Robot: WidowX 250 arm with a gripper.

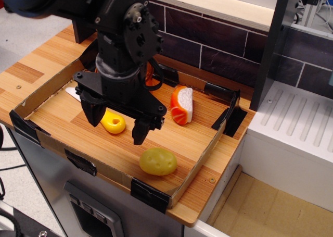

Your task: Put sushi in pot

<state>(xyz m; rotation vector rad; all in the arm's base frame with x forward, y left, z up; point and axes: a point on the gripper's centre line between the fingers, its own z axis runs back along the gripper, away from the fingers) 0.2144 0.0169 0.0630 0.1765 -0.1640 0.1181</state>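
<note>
The claw hangs with its two black fingers spread wide, nothing between them, just above the yellow handle of the knife. The sushi lies on its side to the right of the claw, apart from it. The potato sits in front of the claw. The pot is mostly hidden behind the arm.

Orange-topped, white-striped sushi; yellow potato; yellow knife handle; black gripper; brown cardboard tray, black-taped corners.
</note>
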